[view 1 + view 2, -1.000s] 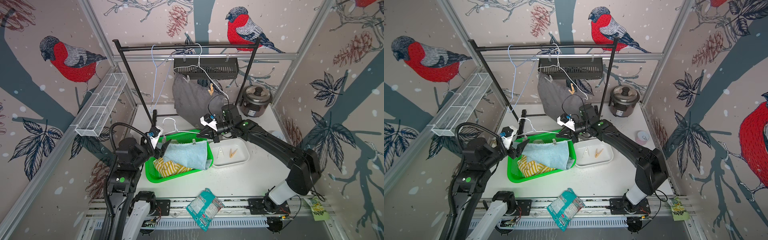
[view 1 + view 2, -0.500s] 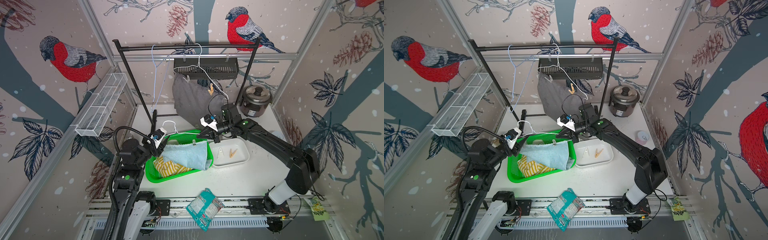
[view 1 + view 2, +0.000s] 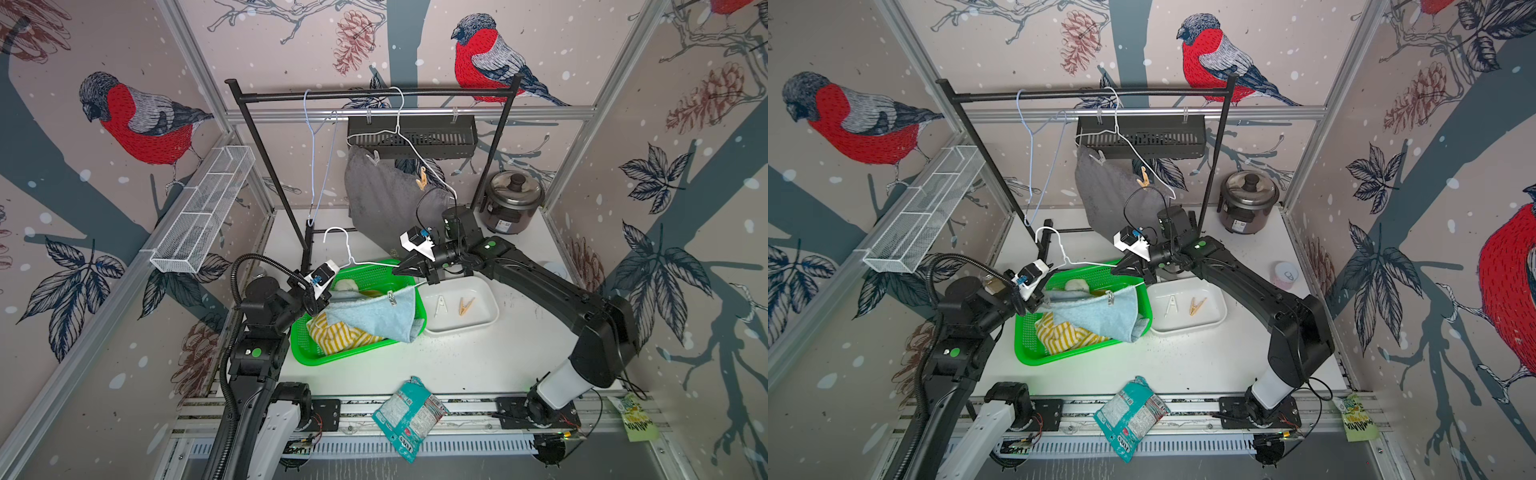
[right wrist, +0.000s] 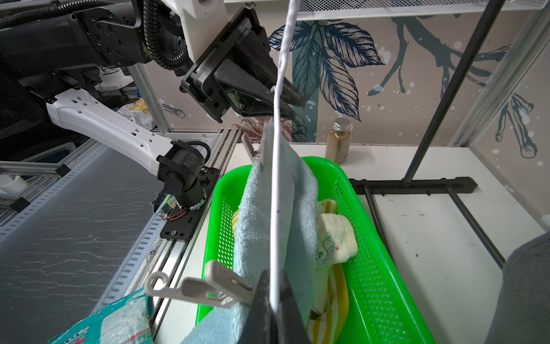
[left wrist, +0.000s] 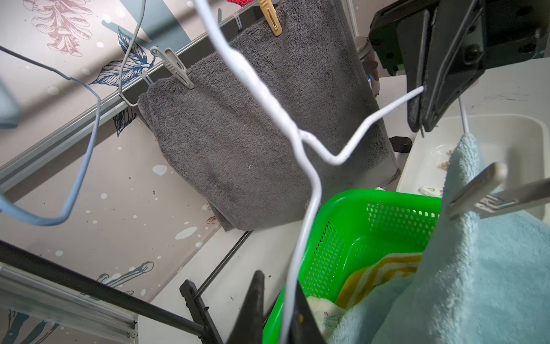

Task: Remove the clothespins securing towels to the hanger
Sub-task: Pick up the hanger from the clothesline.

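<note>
Pinched in the right gripper (image 3: 1119, 270) above the green basket's (image 3: 1023, 332) far rim: a white wire hanger (image 3: 1065, 257). Draped from it into the basket, a light blue towel (image 3: 1096, 313), pegged by a grey clothespin (image 3: 1110, 297). Under that, a yellow-striped towel (image 3: 1065, 336). At the basket's left rim, by the towel's corner, the left gripper (image 3: 1040, 301), jaws unreadable. Right of the basket, a white tray (image 3: 1187, 328) holding a white clothespin (image 3: 1170, 305) and a wooden clothespin (image 3: 1196, 306).

Six clothespins (image 3: 466, 306), three towels (image 3: 382, 203), three hangers (image 5: 296, 134), one basket (image 3: 353, 357), one tray (image 3: 482, 291).
</note>
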